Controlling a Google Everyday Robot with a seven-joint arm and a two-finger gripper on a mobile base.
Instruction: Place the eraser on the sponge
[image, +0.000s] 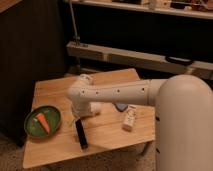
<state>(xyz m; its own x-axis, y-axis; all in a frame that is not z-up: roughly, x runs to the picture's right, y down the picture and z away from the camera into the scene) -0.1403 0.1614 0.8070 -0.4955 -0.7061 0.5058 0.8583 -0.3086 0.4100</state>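
The eraser (81, 133), a long black bar, lies flat on the wooden table (107, 135) near its front edge, pointing away from me. My gripper (76, 119) hangs from the white arm's wrist right at the eraser's far end, open, with nothing seen in it. The eraser rests on the table. Only a blue sliver of the sponge (120, 106) shows, under the forearm's lower edge to the right of the gripper.
A green bowl (31, 129) holding a carrot (42, 122) sits at the table's left. A white bottle (130, 119) lies right of the sponge. A white cup (96, 108) stands close beside the gripper. The arm (120, 92) spans the table's middle.
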